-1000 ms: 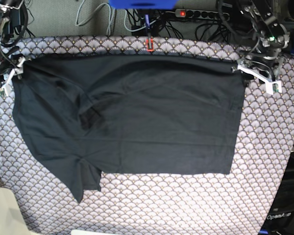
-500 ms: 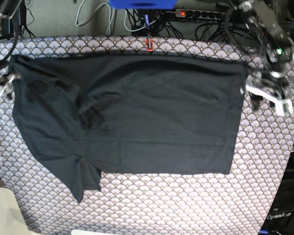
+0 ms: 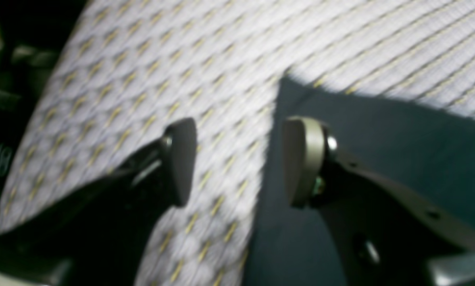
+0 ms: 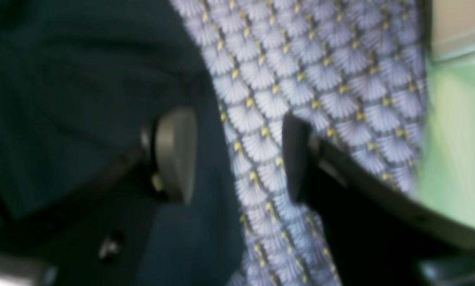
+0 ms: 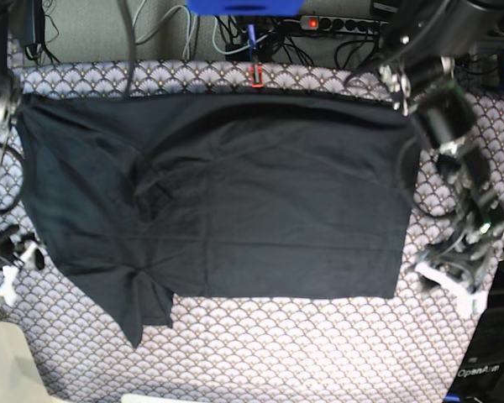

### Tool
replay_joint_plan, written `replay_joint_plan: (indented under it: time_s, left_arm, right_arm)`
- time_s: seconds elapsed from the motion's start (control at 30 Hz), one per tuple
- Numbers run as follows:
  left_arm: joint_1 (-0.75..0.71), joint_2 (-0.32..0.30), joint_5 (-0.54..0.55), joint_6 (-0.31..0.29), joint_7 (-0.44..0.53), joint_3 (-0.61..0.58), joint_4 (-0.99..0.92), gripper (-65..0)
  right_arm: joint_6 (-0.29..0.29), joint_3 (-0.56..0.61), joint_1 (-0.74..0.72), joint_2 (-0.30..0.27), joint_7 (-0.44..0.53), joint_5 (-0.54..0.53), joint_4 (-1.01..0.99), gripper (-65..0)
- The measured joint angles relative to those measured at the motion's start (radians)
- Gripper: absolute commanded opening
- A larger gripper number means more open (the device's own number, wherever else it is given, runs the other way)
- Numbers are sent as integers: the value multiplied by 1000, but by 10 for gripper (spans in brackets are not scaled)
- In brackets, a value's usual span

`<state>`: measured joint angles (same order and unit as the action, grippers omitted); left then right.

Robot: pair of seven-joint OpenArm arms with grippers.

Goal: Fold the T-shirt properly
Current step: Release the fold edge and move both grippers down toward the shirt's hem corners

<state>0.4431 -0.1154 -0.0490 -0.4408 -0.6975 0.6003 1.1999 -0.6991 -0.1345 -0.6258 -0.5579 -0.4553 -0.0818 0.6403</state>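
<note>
On grey scalloped cloth (image 5: 319, 336), black T-shirt (image 5: 260, 201) spread flat, left gripper (image 3: 237, 163) and right gripper (image 4: 237, 155) partly open, empty, seemingly poised beside lower corners for folding.

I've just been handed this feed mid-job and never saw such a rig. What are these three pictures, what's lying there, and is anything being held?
This is a robot with two arms. The base view looks down on the whole surface; the other two come from cameras on each wrist, looking past that arm's gripper.

A black T-shirt lies spread on a grey scallop-patterned cloth.

In the base view the left gripper is at the picture's right, near the shirt's lower right corner, and the right gripper at the picture's left edge.

In the wrist views both the left gripper and the right gripper are open, each hanging over a T-shirt edge, with nothing between the fingers. Nothing is held.
</note>
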Motion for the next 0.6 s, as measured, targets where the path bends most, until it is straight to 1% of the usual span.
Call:
replay_joint_plan:
  time_s: [0.07,0.1,0.17,0.27,0.33,0.4,0.5,0.6]
  left_arm:
    - [27,11,-59,4,59,-32,-72,-310]
    - [37,19,-82,16,88,-35,-117,-310]
    - [51,35,-131,9,139,-39,-219,-310]
    - [53,60,-181,12,206,-39,-333,-310]
    - [53,64,-185,9,254,-40,-382,-310]
    - [53,63,-187,6,272,-39,-404,-310]
    - [50,56,-187,14,273,-39,-409,-311]
    - [9,59,-184,11,279,-39,-367,-311]
  right_arm:
    - [0,28,-49,3,76,5,-105,-295]
    - [0,37,-62,2,103,7,-141,-295]
    - [0,47,-84,0,152,15,-206,-295]
    - [0,75,-92,1,226,15,-221,-295]
    - [1,87,-92,3,261,14,-220,-295]
    - [0,94,-87,5,277,14,-220,-295]
    - [0,93,-68,4,309,14,-222,-295]
    - [0,89,-34,4,327,7,-221,-295]
